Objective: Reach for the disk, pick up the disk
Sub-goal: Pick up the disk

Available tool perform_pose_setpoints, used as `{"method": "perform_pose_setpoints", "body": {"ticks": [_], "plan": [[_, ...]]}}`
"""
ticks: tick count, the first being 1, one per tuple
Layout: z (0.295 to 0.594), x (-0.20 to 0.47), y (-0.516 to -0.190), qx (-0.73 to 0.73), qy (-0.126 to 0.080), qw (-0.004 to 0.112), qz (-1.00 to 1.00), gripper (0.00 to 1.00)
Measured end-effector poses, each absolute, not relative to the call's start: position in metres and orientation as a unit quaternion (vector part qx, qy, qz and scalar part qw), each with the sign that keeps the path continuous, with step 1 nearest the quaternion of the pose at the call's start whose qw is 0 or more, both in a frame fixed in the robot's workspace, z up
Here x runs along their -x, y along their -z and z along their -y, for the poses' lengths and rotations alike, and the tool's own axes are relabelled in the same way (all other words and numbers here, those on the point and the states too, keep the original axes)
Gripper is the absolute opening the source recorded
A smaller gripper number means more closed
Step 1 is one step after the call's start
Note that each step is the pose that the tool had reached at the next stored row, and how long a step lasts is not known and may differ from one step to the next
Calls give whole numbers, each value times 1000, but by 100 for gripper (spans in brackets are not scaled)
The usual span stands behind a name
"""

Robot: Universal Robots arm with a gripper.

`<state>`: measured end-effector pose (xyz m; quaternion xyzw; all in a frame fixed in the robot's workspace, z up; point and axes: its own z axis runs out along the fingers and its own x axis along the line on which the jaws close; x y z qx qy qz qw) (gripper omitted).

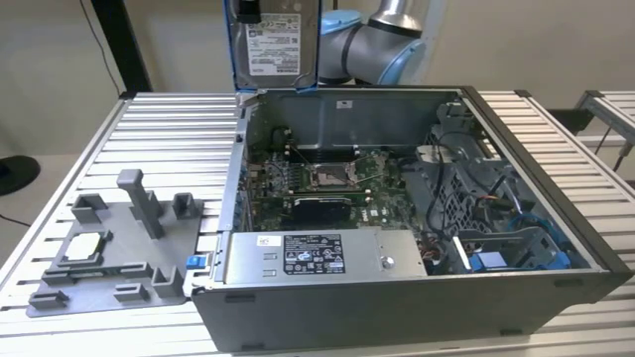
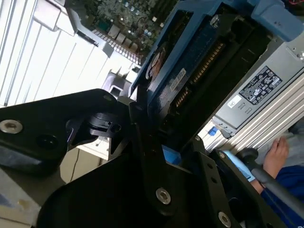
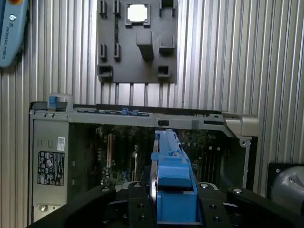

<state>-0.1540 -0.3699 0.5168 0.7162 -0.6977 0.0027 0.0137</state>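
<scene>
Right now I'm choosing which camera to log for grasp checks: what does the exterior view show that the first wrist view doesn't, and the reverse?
Exterior view: the disk held above the open computer case, its white label facing the camera, with the arm's grey joint behind it. First wrist view: the disk edge-on, its blue bracket clamped in the tool, looking down into the case. Both: the case's board, the labelled grey box, and the grey fixture plate holding the small square chip.

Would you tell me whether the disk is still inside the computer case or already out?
Out: the disk hangs upright above the open case, clamped in the gripper.
</scene>
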Motion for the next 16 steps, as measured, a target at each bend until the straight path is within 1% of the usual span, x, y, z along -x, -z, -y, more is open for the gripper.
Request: {"method": "perform_pose_setpoints", "body": {"ticks": [16], "plan": [[370,81,-513,-716,-3,14,698,0]]}}
